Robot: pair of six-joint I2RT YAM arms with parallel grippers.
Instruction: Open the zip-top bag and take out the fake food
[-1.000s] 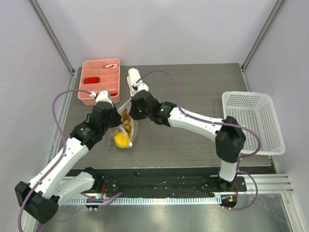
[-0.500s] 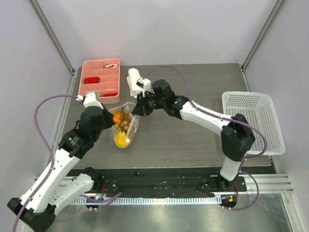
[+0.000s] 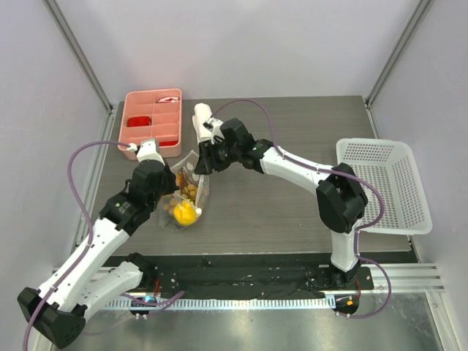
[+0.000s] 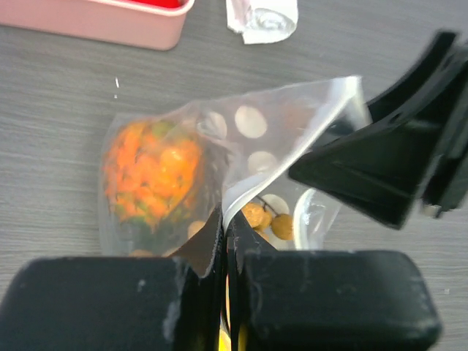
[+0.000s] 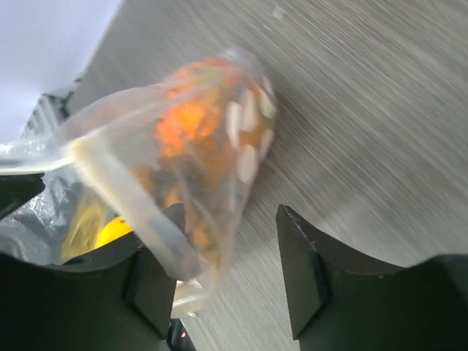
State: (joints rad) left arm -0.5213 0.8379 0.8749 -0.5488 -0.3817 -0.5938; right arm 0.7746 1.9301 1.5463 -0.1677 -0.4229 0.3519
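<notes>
The clear zip-top bag (image 3: 187,191) lies at the table's middle left, its mouth held up. Inside show an orange spiky fruit (image 4: 150,175), a cluster of brown balls (image 4: 268,219) and a yellow fruit (image 3: 184,213). My left gripper (image 4: 225,228) is shut on the bag's edge. My right gripper (image 5: 228,257) stands open at the bag's right edge. The white zip strip (image 5: 124,197) rests against its left finger (image 5: 155,287), and nothing is pinched. In the top view the right gripper (image 3: 200,161) sits at the bag's right side.
A pink compartment tray (image 3: 151,123) stands at the back left. Beside it lies a rolled white towel (image 3: 202,117). A white mesh basket (image 3: 384,183) hangs over the table's right edge.
My right gripper has opened and let go of the bag's edge, shifting slightly left. The left gripper has kept its grip and moved a little with the bag.
</notes>
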